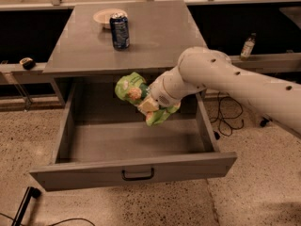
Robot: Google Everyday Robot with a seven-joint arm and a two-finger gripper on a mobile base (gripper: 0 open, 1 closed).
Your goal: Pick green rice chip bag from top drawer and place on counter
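Observation:
The green rice chip bag [134, 91] hangs in the air above the open top drawer [136, 147], just in front of the counter's front edge. My gripper [149, 103] is shut on the bag's lower right part and holds it clear of the drawer floor. The white arm reaches in from the right. The drawer is pulled fully out, its front panel with the black handle [138, 174] toward the camera. The grey counter [124, 34] lies behind and above the bag.
A blue soda can [119, 30] stands on the counter's back left part, with a pale shallow bowl [107, 16] just behind it. A small bottle [248, 46] stands on a ledge at the right. Cables lie on the speckled floor at right.

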